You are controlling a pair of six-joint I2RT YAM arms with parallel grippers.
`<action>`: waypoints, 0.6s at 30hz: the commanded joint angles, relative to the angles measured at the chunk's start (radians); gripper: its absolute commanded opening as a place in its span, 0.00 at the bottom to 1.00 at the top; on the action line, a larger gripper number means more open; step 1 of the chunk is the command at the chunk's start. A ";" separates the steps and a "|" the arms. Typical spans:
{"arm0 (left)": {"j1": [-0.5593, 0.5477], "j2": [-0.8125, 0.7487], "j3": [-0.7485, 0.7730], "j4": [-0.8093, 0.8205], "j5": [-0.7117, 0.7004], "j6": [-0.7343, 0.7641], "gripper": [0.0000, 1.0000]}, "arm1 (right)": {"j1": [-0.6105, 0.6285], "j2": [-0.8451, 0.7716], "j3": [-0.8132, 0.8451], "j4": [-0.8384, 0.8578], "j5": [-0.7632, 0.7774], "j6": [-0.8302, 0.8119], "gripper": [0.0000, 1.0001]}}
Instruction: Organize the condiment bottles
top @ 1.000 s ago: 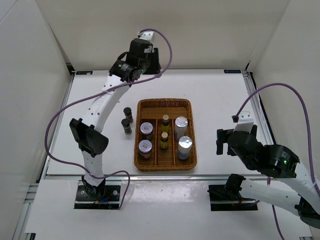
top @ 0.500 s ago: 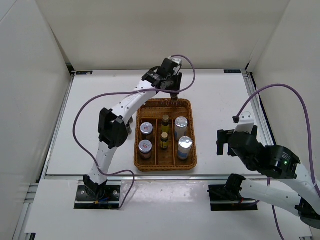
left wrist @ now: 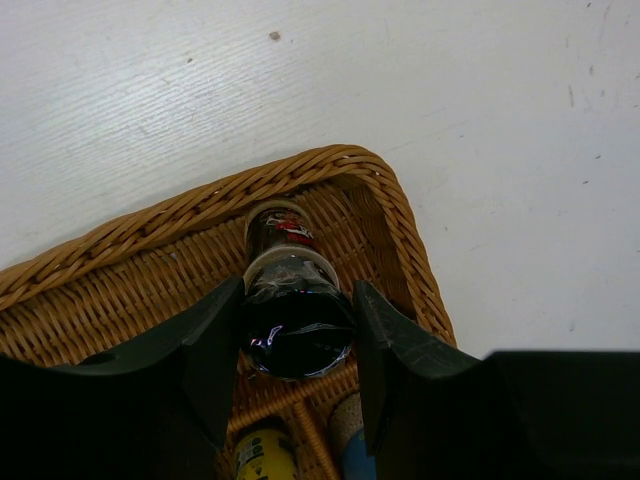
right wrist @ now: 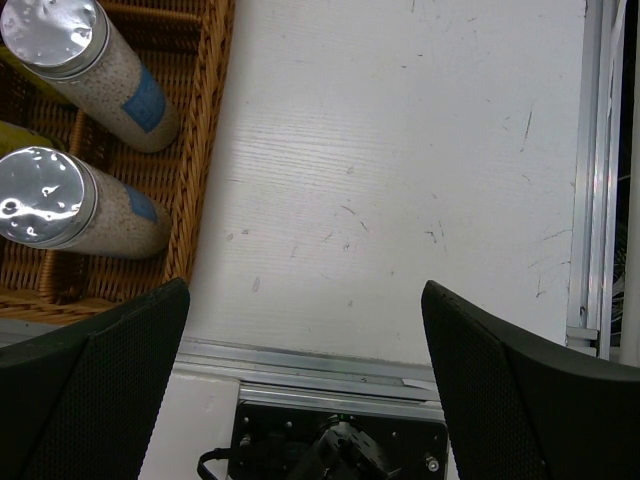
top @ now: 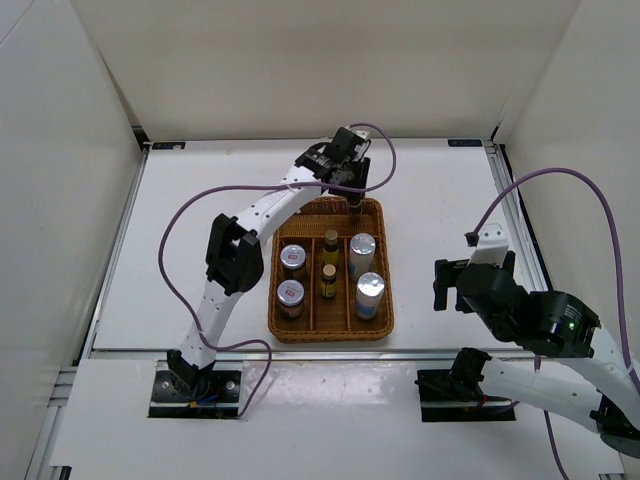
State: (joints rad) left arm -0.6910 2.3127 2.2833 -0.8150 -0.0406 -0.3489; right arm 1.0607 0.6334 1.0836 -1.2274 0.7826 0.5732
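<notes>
Left tool (top: 353, 198) is clamped narrow on one tiny dark black-capped bottle (left wrist: 288, 270), gripped near the cap and hanging upright so the base goes down first. The bottle sits over the far right corner of the wicker tray (top: 274, 300), inside the rim. I cannot tell whether its base touches the tray floor. That far strip looks to be the only free space: the two red-labelled jars (top: 292, 275) fill the left lane, the two amber bottles (top: 329, 262) the middle and the two white cylinders (top: 366, 272) the right. The corner is probably chosen so the small bottles line up behind the tall ones. Right tool (right wrist: 300, 300) is spread wide and holds nothing. It is parked over bare worktop (top: 440, 200) just beside the tray's right wall, clear of the left arm's reach. No other dark bottles are visible; the left arm may hide them. Judged step: lowering for release.
</notes>
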 commanded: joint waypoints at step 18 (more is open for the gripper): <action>-0.007 -0.085 0.105 0.002 -0.089 0.043 1.00 | 0.002 -0.020 0.001 0.022 0.023 0.008 1.00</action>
State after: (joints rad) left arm -0.6918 2.3463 2.3169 -0.8185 -0.0639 -0.3431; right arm 1.0607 0.6228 1.0836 -1.2274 0.7830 0.5732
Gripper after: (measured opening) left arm 0.998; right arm 0.998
